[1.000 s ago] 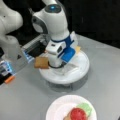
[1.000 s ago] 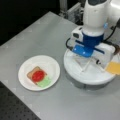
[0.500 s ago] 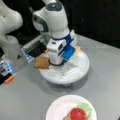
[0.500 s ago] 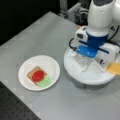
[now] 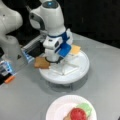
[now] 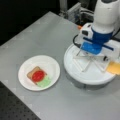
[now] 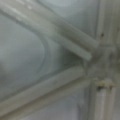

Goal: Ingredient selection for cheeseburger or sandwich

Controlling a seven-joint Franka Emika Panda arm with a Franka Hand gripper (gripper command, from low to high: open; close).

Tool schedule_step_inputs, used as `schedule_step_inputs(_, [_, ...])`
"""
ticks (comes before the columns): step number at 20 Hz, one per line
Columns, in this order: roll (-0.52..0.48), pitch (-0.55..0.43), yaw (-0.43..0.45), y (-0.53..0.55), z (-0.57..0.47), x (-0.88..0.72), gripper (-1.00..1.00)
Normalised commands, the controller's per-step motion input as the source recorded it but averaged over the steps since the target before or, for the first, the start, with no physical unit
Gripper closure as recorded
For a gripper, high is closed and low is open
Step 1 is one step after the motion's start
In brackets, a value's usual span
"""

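On the white paper plate (image 6: 51, 66) (image 5: 58, 107) lies the part-built sandwich: a tan toast square (image 6: 31, 72) with a red disc (image 6: 38, 75) (image 5: 78, 114) and a green disc (image 6: 45, 81) (image 5: 85, 108) on it. Ingredients rest on the round white divided tray (image 6: 85, 77) (image 5: 80, 71): a toast slice (image 5: 41, 62) on its rim at a front view's left, and a yellow-orange cheese square (image 5: 75, 49) (image 6: 114, 67). My gripper (image 5: 54, 60) (image 6: 91, 53) is low over the tray's middle, beside the toast slice. Its fingers are hidden. The wrist view shows only the tray's dividers (image 7: 62, 47).
A second grey-white robot base (image 5: 11, 37) stands at a front view's left, with a small orange item (image 5: 10, 79) beside it. Grey equipment (image 6: 75, 11) sits behind the tray. The grey table ends at a dark perforated edge (image 6: 15, 107).
The arm has shifted only slightly over the tray. The pieces on the paper plate and the tray have not moved.
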Motion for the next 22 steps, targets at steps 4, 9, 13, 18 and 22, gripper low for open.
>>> schedule_step_inputs(4, [0.111, -0.232, 0.021, -0.04, -0.20, -0.17, -1.00])
schedule_step_inputs(9, [0.083, -0.193, 0.023, -0.08, -0.20, -0.15, -1.00])
schedule_step_inputs(13, [0.054, -0.149, 0.053, -0.14, -0.18, -0.11, -1.00])
schedule_step_inputs(18, [0.062, -0.155, 0.103, -0.18, -0.18, -0.03, -1.00])
schedule_step_inputs(22, [0.079, -0.157, 0.116, -0.16, -0.16, -0.01, -1.00])
